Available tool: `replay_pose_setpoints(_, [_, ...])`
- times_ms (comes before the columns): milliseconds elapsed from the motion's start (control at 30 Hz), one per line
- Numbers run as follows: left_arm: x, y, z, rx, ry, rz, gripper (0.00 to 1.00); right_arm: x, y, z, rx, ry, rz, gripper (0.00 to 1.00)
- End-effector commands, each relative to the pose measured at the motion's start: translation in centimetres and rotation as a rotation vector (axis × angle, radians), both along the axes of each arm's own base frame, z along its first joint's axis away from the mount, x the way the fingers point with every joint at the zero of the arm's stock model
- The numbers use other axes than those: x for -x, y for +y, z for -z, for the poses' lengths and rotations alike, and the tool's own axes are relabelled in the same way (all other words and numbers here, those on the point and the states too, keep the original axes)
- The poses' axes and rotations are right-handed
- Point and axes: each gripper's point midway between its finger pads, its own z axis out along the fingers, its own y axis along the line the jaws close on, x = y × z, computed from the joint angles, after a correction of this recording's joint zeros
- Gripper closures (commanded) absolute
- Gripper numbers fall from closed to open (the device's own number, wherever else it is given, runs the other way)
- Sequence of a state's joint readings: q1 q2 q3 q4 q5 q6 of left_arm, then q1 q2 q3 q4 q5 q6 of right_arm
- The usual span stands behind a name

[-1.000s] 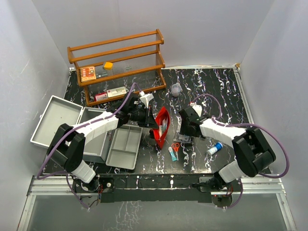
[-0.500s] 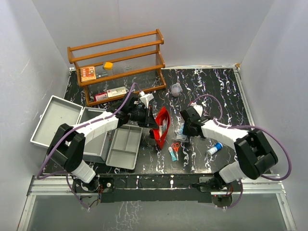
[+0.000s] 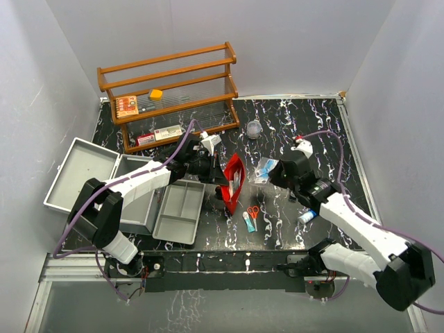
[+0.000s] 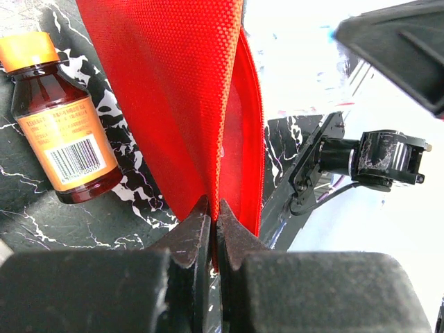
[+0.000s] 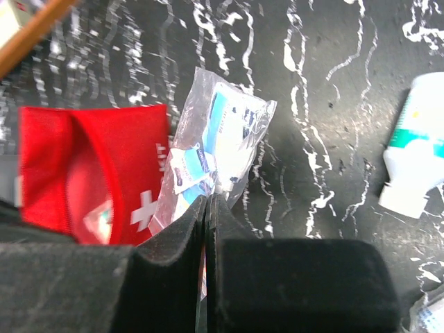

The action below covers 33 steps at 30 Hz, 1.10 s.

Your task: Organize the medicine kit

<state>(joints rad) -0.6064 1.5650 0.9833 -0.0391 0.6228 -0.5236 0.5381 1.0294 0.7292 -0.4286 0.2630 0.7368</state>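
Left claw (image 4: 213,208) is being clenched on the red pouch (image 4: 173,83) rim, its mouth being held open; right claw (image 5: 207,208) is being pinched shut on a clear packet (image 5: 222,132) just beside it. Likely step: pouch being filled. Next, the packet needs lowering into the mouth before release. Medicine kit (image 3: 78,173) is lying open at worktop (image 3: 319,132) left.

Bright even light, glare-washed wrist view

Black white-veined table (image 3: 305,125): wooden slatted rack (image 3: 170,97) far left; open metal medicine case (image 3: 90,177) at left edge, grey tray (image 3: 179,211) beside; red pouch (image 3: 234,182) centre; amber bottle (image 4: 66,132) beside pouch; scissors (image 3: 254,214); blue-capped white bottle (image 3: 309,214) right.
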Motion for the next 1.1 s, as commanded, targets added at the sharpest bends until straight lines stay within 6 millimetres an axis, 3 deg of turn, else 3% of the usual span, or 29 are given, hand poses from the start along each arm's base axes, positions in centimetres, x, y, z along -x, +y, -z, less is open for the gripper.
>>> replay_pose_setpoints(0, [-0.5, -0.7, -2.2, 0.038, -0.053, 0.012, 1.0, -0.7, 1.3, -5.0, -0.129, -0.143, -0.03, 1.0])
replay_pose_setpoints(200, [-0.4, -0.6, -2.4, 0.04, -0.069, 0.021, 1.0, 0.2, 4.0, -9.1, -0.267, -0.198, -0.156, 1.0])
replay_pose_setpoints(567, [-0.1, -0.8, -4.1, 0.084, -0.102, 0.043, 1.0, 0.8, 7.9, -13.7, -0.497, -0.253, -0.293, 1.0])
replay_pose_setpoints(633, [0.1, -0.9, -4.3, 0.093, -0.108, 0.06, 1.0, 0.7, 8.6, -13.7, -0.515, -0.251, -0.317, 1.0])
replay_pose_setpoints(867, [0.1, -1.3, -4.3, 0.131, -0.118, 0.076, 1.0, 0.1, 11.1, -10.8, -0.575, -0.174, -0.387, 1.0])
replay_pose_setpoints(1067, [0.2, -1.5, -4.6, 0.161, -0.131, 0.082, 1.0, -0.7, 11.1, -8.5, -0.539, -0.122, -0.351, 1.0])
